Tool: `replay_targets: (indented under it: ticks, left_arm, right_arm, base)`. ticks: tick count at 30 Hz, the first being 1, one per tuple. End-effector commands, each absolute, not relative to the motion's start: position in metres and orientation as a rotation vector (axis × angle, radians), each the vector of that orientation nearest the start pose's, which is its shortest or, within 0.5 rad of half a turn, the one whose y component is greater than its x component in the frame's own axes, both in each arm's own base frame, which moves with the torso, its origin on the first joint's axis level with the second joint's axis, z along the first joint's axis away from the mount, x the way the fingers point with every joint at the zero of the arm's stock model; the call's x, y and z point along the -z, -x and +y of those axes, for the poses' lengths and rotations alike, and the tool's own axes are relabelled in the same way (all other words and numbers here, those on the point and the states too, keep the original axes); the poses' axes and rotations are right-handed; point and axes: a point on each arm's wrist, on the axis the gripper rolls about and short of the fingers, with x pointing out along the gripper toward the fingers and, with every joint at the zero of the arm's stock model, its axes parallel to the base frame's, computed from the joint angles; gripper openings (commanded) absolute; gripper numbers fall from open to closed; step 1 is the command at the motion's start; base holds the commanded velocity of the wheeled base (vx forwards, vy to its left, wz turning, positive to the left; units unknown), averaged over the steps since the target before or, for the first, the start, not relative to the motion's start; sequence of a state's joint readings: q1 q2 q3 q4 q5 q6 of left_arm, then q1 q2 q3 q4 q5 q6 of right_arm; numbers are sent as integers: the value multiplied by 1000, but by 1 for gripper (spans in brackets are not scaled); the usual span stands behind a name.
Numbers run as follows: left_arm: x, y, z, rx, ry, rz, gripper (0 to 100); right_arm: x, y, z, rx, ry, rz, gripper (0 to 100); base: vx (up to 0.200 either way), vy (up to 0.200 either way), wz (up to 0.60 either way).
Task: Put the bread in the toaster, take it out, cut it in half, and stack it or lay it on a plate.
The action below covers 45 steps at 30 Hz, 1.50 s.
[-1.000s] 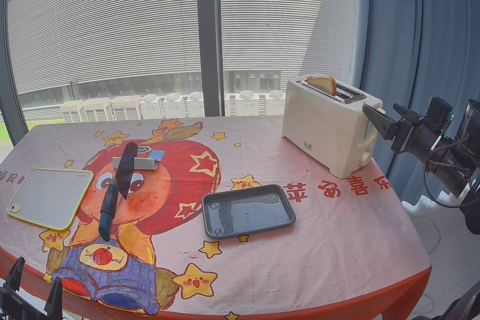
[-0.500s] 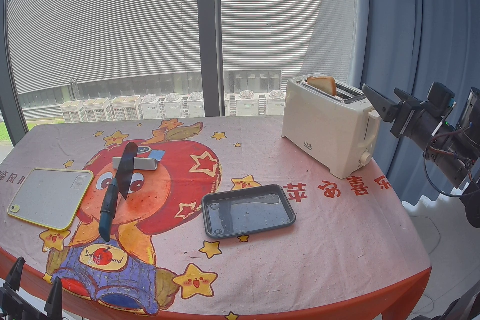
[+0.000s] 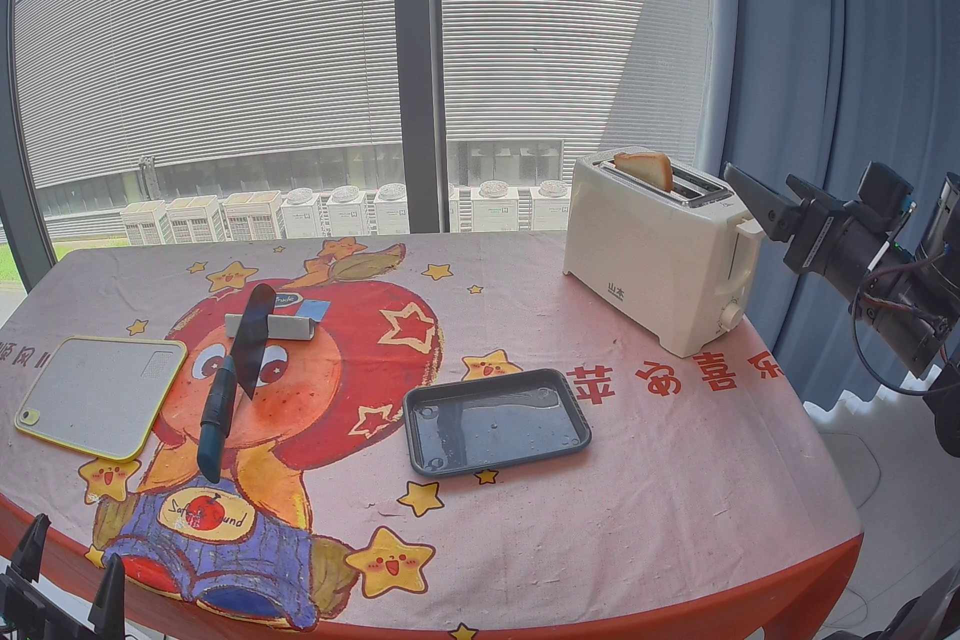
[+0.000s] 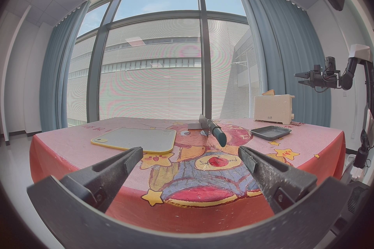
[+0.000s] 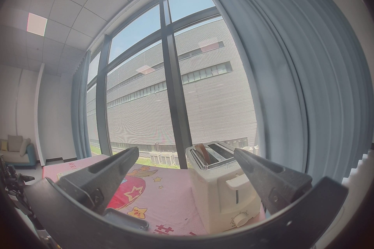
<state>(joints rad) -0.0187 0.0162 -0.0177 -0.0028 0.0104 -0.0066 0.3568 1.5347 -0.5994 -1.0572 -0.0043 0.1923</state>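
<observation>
From the head view, you have the bread (image 3: pixel 645 169) standing in the front slot of the white toaster (image 3: pixel 655 257), its top poking above the rim, at the far right of the table (image 3: pixel 650 492). Your right gripper (image 3: pixel 760 175) hangs just right of the toaster at slot height, fingers spread and holding nothing. The left gripper (image 3: pixel 75 544) sits low at the near left table edge, also spread and empty. A dark plate (image 3: pixel 495 422) lies mid-table; the knife (image 3: pixel 225 382) leans on a small rest (image 3: pixel 290 327) beside the cutting board (image 3: pixel 100 392). From the left wrist view, you see its jaws wide apart in front of the table edge, the board and knife beyond. From the right wrist view, its jaws are wide open, with the toaster and bread showing between them, not touched.
</observation>
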Motion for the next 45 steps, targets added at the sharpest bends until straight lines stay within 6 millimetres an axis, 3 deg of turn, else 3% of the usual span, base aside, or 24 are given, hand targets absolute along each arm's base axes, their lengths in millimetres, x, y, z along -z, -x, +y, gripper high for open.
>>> replay_targets:
  ticks: [1, 9, 18, 24, 33, 38, 45]
  left_arm:
    - [-76, 23, 1, 8, 8, -3, 100]
    - [-76, 23, 1, 8, 8, -3, 100]
    - [-76, 23, 1, 6, 5, -3, 100]
    - [-76, 23, 1, 6, 8, -3, 100]
    - [-76, 23, 1, 6, 8, -3, 100]
    - [-76, 23, 1, 6, 8, -3, 100]
    - [-76, 23, 1, 6, 8, -3, 100]
  right_arm:
    - [-218, -238, 88, -358, -206, -84, 100]
    - [-228, -238, 85, -343, -181, -6, 100]
    - [-260, -239, 82, -328, -93, 97, 100]
    - [-270, -240, 81, -320, -86, 136, 100]
    - [-267, -270, 64, -265, -27, 149, 100]
    - [-252, -284, 65, -301, 41, 191, 100]
    - [-251, -302, 70, -301, 43, 191, 100]
  base:
    - [0, 0, 0]
    - [0, 0, 0]
    - [0, 0, 0]
    - [0, 0, 0]
    - [0, 133, 0]
    - [0, 120, 0]
    - [0, 0, 0]
